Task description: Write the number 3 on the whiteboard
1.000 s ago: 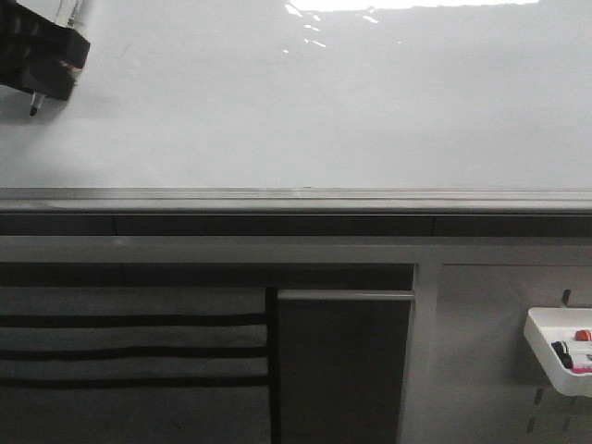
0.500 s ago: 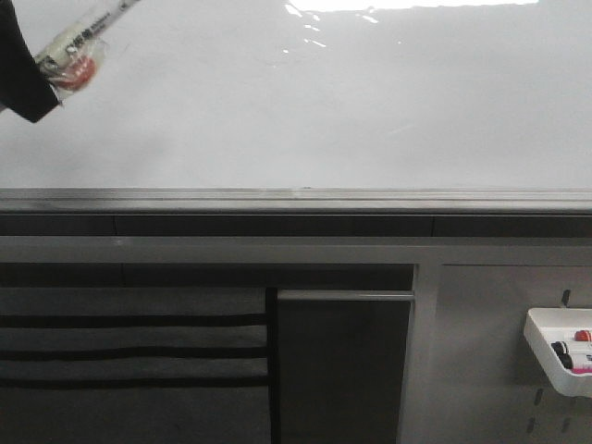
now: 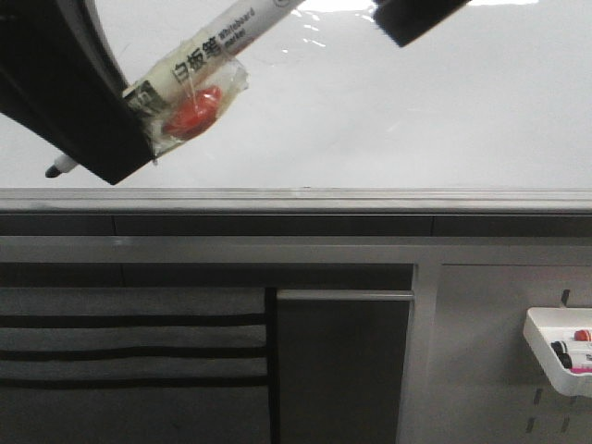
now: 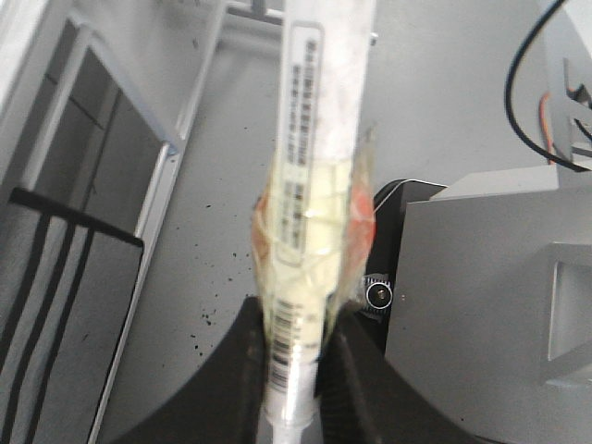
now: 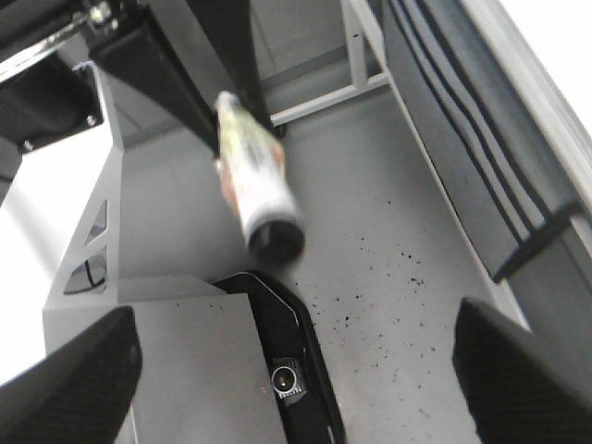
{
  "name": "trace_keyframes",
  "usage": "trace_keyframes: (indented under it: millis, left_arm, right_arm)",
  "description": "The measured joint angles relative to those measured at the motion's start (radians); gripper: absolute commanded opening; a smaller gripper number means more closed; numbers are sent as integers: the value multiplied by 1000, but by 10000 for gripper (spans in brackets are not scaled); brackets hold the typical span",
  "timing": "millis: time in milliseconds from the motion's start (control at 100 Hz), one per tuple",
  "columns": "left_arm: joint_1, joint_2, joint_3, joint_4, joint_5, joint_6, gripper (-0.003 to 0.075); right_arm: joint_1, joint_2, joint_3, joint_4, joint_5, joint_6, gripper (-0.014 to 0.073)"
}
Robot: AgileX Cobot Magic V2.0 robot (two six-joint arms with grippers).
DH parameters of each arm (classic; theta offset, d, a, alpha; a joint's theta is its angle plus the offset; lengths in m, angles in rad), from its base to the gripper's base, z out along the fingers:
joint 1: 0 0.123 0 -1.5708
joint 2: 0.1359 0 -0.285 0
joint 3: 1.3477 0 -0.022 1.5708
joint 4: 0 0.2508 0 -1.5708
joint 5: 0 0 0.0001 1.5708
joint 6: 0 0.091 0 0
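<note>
The whiteboard point(image 3: 388, 111) fills the upper half of the front view, glossy and white; no number 3 shows on the part I can see. My left gripper point(image 3: 129, 139) is at the upper left, shut on a white whiteboard marker point(image 3: 208, 46) wrapped in clear tape with a red patch. The marker's dark tip point(image 3: 54, 168) points down-left, close above the rail. In the left wrist view the marker point(image 4: 319, 139) runs out from between my shut left gripper point(image 4: 301, 361). My right gripper point(image 5: 296, 379) is open and empty, facing the marker's butt end point(image 5: 264, 208). One of its fingers point(image 3: 416, 18) shows at the top edge.
A grey metal rail point(image 3: 296, 199) runs under the board. Below it are grey panels with black slots point(image 3: 129, 351) and a dark panel point(image 3: 342, 370). A white tray point(image 3: 541, 351) with spare markers hangs at the lower right.
My left gripper has swung right and nearer the camera with the marker, which now looms much larger. A right gripper finger has come into the top of the front view.
</note>
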Motion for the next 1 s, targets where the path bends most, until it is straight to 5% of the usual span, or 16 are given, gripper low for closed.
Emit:
trace_keyframes:
  millis: [240,540,1000]
  left_arm:
    - [-17,0,0,0,0,15,-18]
    - [-17,-1,0,0,0,31,-18]
    - [-17,-1,0,0,0,45,-18]
  right_arm:
    - [102,97,-84,1,6,-119,426]
    - [164,145,-92,1,-45,-209,394]
    - [170,145,-92,-28,-57,-223,132]
